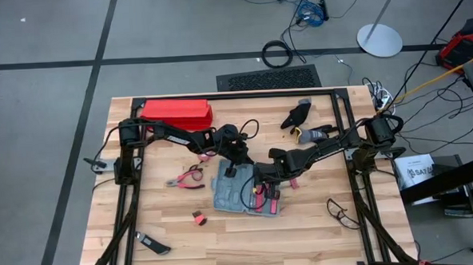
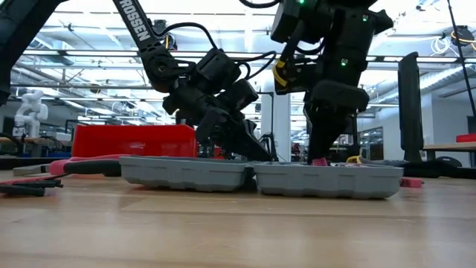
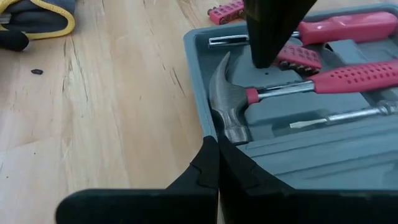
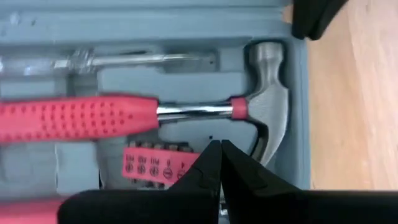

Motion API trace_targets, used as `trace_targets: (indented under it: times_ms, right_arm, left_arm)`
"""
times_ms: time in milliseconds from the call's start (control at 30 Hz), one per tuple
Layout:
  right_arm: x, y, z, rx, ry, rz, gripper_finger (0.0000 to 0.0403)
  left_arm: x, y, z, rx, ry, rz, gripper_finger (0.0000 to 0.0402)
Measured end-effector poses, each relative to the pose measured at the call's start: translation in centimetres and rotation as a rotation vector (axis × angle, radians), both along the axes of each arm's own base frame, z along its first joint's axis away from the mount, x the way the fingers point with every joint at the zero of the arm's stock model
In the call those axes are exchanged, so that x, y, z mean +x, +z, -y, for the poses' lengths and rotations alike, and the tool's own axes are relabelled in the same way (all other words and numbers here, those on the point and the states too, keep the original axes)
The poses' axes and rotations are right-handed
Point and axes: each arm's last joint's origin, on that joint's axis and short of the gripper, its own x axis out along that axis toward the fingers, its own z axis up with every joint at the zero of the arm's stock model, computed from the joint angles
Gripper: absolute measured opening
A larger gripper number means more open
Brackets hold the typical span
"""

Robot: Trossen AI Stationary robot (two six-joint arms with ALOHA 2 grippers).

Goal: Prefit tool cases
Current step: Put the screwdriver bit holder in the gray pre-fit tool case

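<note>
The blue-grey tool case (image 1: 227,195) lies open and flat on the wooden table, both halves side by side in the low view (image 2: 186,173). Its grey recesses hold a red-handled hammer (image 4: 270,93), a red bit holder (image 4: 155,165), a red-handled screwdriver (image 3: 348,28) and a thin metal shaft (image 3: 348,115). My left gripper (image 3: 217,146) is shut, with its tips at the case's rim beside the hammer head (image 3: 227,106). My right gripper (image 4: 219,146) is shut too and points down into the tray between the bit holder and the hammer head. My left gripper comes down slanting from the table's left, and its shut fingertips (image 3: 211,155) meet the case's rim (image 3: 199,121) next to the hammer head. The tips themselves hide the exact spot. My right gripper points down from above. Its shut fingertips (image 3: 267,56) press at the end of the bit holder (image 3: 298,57), beside the hammer's neck; whether they sit on the holder or on the tray I cannot tell.
A long red box (image 1: 176,113) lies near the far left edge. Red-handled pliers (image 1: 184,181) lie left of the case, with a small red piece (image 1: 199,219) and a black tool (image 1: 153,246) nearer. A black-and-yellow glove (image 1: 300,118) lies far right, a pair of glasses (image 1: 340,212) near right.
</note>
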Motion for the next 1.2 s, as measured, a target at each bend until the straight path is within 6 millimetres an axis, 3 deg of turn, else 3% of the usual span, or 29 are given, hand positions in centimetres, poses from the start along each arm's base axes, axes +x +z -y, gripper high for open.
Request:
trace_targets:
  times_ms: [500,800,1200]
  right_arm:
    - [0.6,0.2,-0.3,-0.022,0.059,0.065,0.0000]
    - [-0.2,0.1,-0.4,-0.122,0.002,0.002,0.0000]
    - [0.2,-0.1,-1.1,0.018,0.047,0.026,0.0000]
  left_arm:
    - [0.0,0.0,0.0,0.003,0.002,0.003,0.0000]
    - [0.0,0.0,0.0,0.003,0.002,0.003,0.0000]
    - [0.0,0.0,0.0,0.004,0.003,0.004,0.0000]
